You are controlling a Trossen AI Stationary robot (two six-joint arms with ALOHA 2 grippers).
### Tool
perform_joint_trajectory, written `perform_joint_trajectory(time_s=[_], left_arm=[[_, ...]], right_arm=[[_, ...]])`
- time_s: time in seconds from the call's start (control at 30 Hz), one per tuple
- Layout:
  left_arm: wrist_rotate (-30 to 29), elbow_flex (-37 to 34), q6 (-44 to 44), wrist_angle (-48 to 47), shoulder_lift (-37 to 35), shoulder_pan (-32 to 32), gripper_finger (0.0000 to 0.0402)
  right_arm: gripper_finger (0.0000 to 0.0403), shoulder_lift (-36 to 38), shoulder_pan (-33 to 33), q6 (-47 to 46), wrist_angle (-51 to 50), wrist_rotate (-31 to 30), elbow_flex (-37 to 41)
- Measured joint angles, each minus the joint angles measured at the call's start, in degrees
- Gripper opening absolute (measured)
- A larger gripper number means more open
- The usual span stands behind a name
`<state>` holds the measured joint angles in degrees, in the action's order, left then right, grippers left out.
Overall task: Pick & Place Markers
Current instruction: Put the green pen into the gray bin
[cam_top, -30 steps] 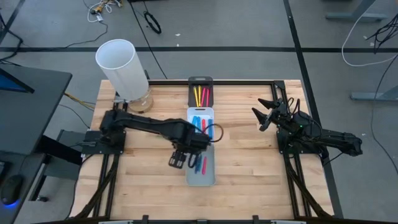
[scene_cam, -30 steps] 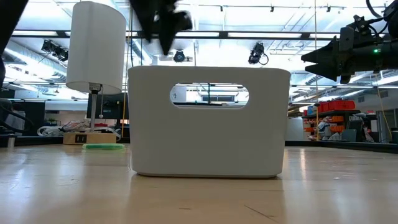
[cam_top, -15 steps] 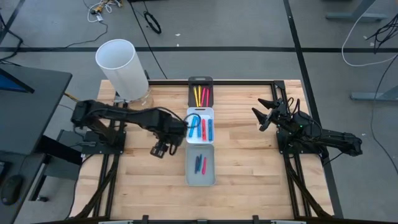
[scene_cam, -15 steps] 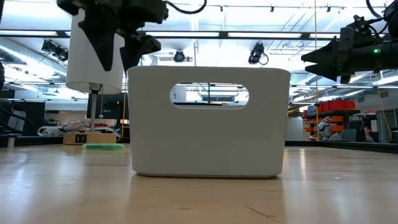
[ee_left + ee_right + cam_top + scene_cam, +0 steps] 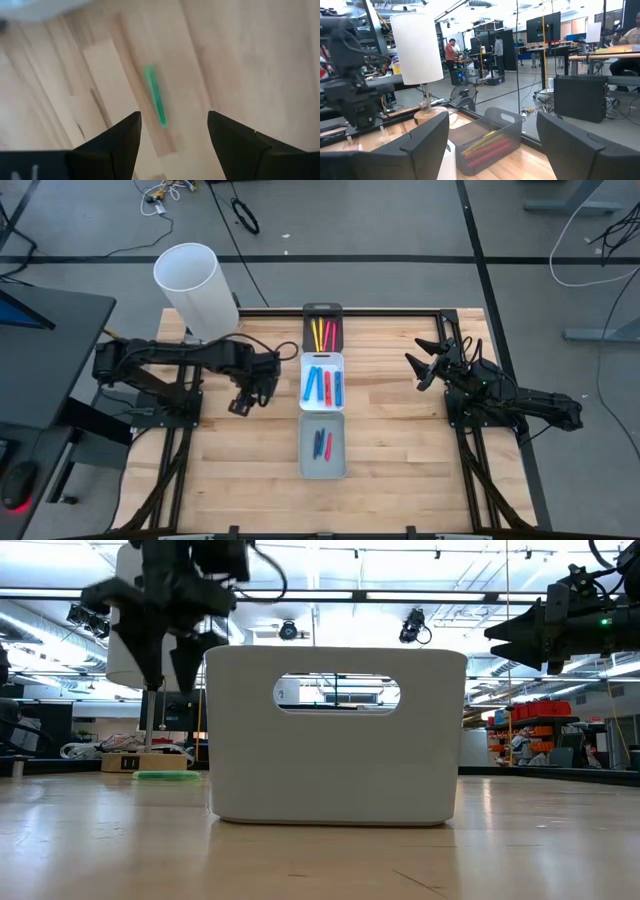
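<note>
A green marker (image 5: 156, 102) lies flat on the bare wood, seen also in the low view as the green marker (image 5: 160, 776). My left gripper (image 5: 173, 117) hangs open above it, fingers pointing down, one on either side and clear of it. In the high view my left gripper (image 5: 241, 404) is left of the white tray (image 5: 322, 360), which holds blue and red markers (image 5: 324, 384). The black tray (image 5: 322, 310) holds yellow and red markers, and the grey tray (image 5: 322, 470) has two blue ones and a red one. My right gripper (image 5: 422, 366) waits open at the right.
A tall white cylinder (image 5: 196, 288) stands at the table's far left corner, close behind my left arm. The three trays form a row down the table's middle. Bare wood lies to the left and right of the row.
My left gripper has swung from over the grey tray toward the table's left edge and a little toward the far edge, sinking as it went. Its fingers have stayed open. It now hangs over the green marker.
</note>
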<state>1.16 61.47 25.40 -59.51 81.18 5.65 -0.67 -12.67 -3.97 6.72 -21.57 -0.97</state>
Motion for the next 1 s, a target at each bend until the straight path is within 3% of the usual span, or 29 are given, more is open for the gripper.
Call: perform_joint_trajectory(time_s=[0.5,1.0], left_arm=[[0.2,-8.2,5.0,5.6,-1.4,8.4,0.0234],[2.2,-14.6,1.8,15.0,-0.2,6.8,0.0234]], right_arm=[[0.0302,0.0,0.0,0.0,-0.1,0.0,0.0],[0.0302,0.0,0.0,0.0,0.0,0.0,0.0]])
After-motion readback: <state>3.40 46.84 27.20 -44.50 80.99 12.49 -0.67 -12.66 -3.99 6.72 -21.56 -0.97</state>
